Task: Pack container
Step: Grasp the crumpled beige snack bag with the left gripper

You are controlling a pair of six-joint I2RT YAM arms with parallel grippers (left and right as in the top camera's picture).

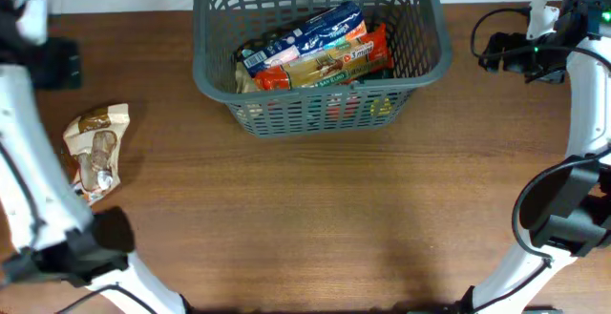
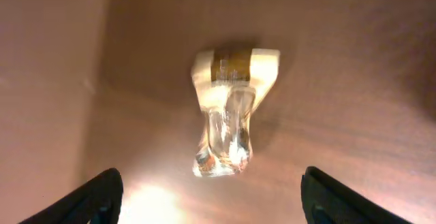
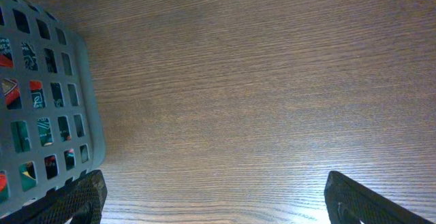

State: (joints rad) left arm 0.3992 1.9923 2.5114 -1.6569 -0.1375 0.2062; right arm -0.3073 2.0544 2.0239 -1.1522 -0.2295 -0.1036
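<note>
The dark grey slotted container (image 1: 420, 71) stands at the back middle of the table and holds several food packets (image 1: 315, 52). Its wall shows at the left of the right wrist view (image 3: 75, 94). A clear snack packet with a tan and brown top (image 1: 95, 147) lies on the table at the left. In the left wrist view it (image 2: 228, 108) lies ahead of my left gripper (image 2: 211, 200), which is open and empty above it. My right gripper (image 3: 214, 200) is open and empty over bare table to the right of the container.
The brown wooden table (image 1: 315, 219) spreads in front of the container. The left arm's white links (image 1: 29, 190) run down the left edge. The right arm and its cables (image 1: 554, 56) stand at the right edge.
</note>
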